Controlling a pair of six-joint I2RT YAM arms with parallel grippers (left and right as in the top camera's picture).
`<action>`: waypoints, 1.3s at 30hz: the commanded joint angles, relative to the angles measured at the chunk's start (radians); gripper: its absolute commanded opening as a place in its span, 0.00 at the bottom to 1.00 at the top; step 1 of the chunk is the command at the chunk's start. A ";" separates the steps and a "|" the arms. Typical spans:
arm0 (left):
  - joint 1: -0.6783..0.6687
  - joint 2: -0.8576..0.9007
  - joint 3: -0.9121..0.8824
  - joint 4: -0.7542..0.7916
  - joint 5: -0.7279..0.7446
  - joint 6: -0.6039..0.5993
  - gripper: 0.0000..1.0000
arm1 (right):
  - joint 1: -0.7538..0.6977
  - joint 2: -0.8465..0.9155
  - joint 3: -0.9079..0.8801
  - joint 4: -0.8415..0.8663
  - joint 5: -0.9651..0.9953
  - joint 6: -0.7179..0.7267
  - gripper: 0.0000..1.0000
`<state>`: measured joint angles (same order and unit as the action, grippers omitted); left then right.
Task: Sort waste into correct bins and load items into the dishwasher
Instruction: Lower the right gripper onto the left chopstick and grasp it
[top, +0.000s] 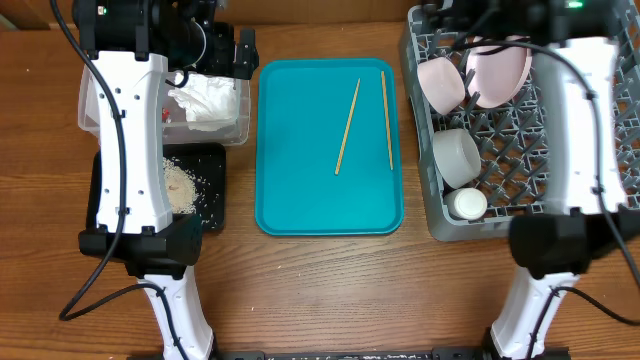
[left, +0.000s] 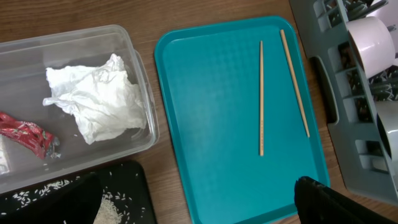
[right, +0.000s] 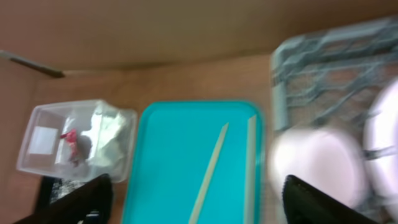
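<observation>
Two wooden chopsticks (top: 348, 126) (top: 386, 118) lie loose on the teal tray (top: 300, 200). The white napkin (left: 96, 99) and red wrapper (left: 28, 134) lie in the clear tub (left: 146, 93). Rice (top: 185, 185) lies in the black tray (top: 215, 215). The grey rack (top: 500, 150) holds a bowl (top: 440, 82), a plate (top: 500, 65), a cup (top: 455, 155) and a smaller white dish (top: 467, 204). My left gripper (left: 199, 208) is open and empty, high over the tub's right side. My right gripper (right: 199, 199) is open and empty above the rack's far left; the chopsticks (right: 211, 165) show between its fingers.
The tub and black tray sit left of the teal tray, the rack right of it. Both white arms overhang their sides of the table. Bare wooden tabletop (top: 330, 290) runs along the front.
</observation>
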<state>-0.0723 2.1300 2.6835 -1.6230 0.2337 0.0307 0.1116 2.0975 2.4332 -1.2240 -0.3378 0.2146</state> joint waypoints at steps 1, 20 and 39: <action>-0.009 -0.018 0.013 0.004 -0.005 -0.009 1.00 | 0.121 0.055 -0.040 -0.016 0.131 0.188 0.82; -0.010 -0.018 0.013 0.004 -0.005 -0.009 1.00 | 0.398 0.212 -0.359 0.019 0.352 0.478 0.59; -0.009 -0.018 0.013 0.004 -0.005 -0.009 1.00 | 0.403 0.232 -0.566 0.192 0.269 0.540 0.39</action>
<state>-0.0723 2.1300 2.6835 -1.6234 0.2337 0.0307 0.5064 2.3173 1.8709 -1.0397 -0.0559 0.7338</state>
